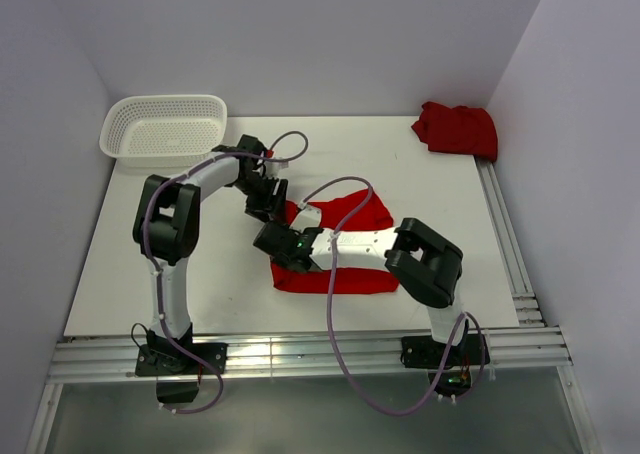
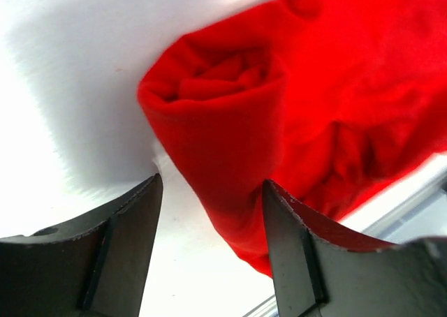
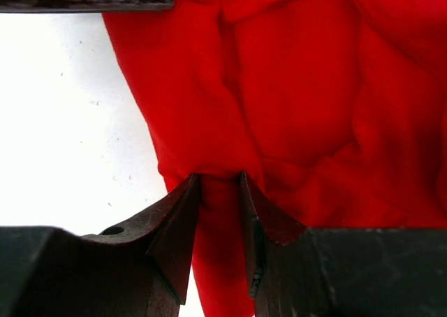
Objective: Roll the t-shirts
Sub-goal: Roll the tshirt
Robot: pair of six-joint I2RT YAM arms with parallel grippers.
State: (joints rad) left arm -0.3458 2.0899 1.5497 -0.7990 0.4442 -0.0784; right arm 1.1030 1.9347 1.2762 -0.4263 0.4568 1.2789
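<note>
The t-shirt [image 1: 350, 214] being worked lies partly rolled in the middle of the table [image 1: 150, 264], towards the near edge. A second t-shirt [image 1: 458, 129] sits crumpled in the far right corner, and the basket [image 1: 165, 157] stands in the far left corner. The left gripper [image 2: 209, 184] is spread, straddling the rolled end [image 2: 216, 86] without clamping it. The right gripper [image 3: 220, 177] pinches a fold of the same cloth. To roll well from here, I would close the left jaws round the whole thickness of the roll, not just its outer layer, so the spiral stays tight. The right pinch should hold the flat part taut while the roll turns over it. Both ends should advance evenly, since loose cloth tends to cone or unwind.
</note>
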